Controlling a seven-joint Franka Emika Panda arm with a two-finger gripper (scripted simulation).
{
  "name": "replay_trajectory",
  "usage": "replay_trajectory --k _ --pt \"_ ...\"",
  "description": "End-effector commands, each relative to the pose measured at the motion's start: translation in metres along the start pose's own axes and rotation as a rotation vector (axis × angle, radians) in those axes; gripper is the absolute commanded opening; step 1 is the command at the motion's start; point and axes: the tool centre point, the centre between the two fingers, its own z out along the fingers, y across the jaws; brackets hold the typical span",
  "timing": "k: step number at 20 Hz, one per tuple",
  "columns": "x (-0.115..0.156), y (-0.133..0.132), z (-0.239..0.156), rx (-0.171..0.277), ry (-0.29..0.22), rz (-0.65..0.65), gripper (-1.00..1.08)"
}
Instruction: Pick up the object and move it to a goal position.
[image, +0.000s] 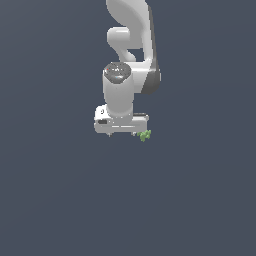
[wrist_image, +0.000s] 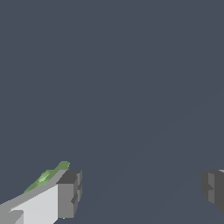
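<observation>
Arm vertical, gripper (image: 121, 133) spread wide beside the object (image: 145, 135)

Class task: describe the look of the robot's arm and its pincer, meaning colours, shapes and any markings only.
The arm is glossy white with rounded, tube-like links, dark grey bands at the joints and a dark round cap on one joint. The pincer has a boxy white body; its fingertips are blocky grey pads. No cables or lettering can be seen.

- Setting: a simulator's rendered scene, showing no room features.
- Ground (image: 50, 200): a flat, uniform slate-grey plane filling both views.
- Robot arm (image: 125, 75): appearing smooth, white, and untextured, like plain rendering.
</observation>
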Motion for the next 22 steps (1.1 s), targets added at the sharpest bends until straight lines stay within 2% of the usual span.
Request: replay_trajectory --k 1,7,15,22 --pt "-0.004 -0.008 0.004 -0.001 0.002 -0.032 1.0" --pt "-0.022 -0.038 0.021 -0.005 0.012 -0.159 1.0" --pt "-0.061 -0.088 0.048 -0.009 0.03 -0.391 1.0" --pt "-0.084 -0.111 0.06 -0.011 0.04 -0.508 1.0"
